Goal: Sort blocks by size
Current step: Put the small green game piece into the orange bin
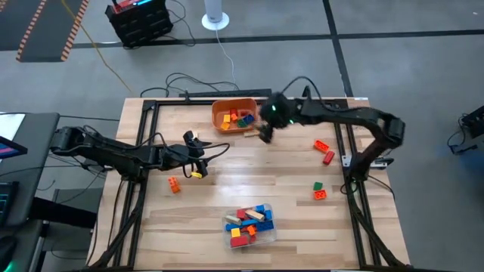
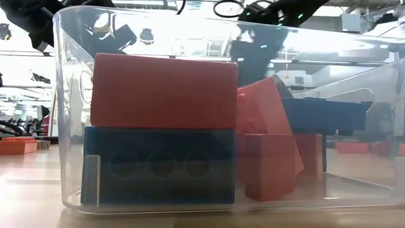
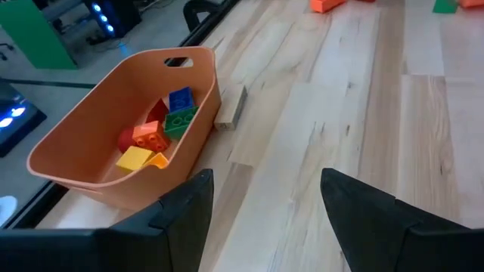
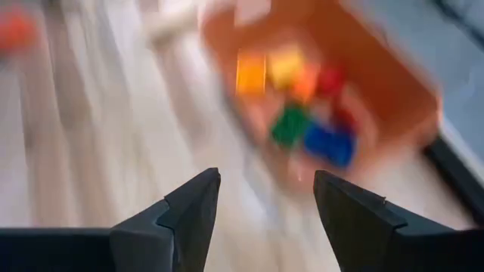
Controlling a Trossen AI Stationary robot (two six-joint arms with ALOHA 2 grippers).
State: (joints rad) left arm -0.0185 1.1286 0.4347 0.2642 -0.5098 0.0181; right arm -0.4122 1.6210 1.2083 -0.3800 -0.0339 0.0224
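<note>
1. At the table's 12 o'clock edge sits the orange bowl (image 1: 236, 115), holding small blocks (image 1: 242, 119) in red, blue, green, yellow and orange.
2. Just at the bowl's 3 o'clock side hovers the right gripper (image 1: 265, 133), jaws released and holding nothing; its wrist view looks down into the bowl (image 4: 333, 91).
3. Toward 9 o'clock of the table's middle, the left gripper (image 1: 198, 165) hangs with its fingers (image 3: 181, 219) spread and nothing between them.
4. Near 6 o'clock stands the clear tub (image 1: 249, 224), filled with longer blocks (image 2: 163, 92) in red, blue, tan and yellow.
5. Loose blocks lie on the table (image 1: 249, 177): an orange one (image 1: 175, 184) at 8 o'clock, an orange one and a red one (image 1: 325, 151) at 3 o'clock, and a green-and-orange pair (image 1: 319, 190) at 4 o'clock.
6. A tan block (image 3: 231, 115) lies beside the bowl.
</note>
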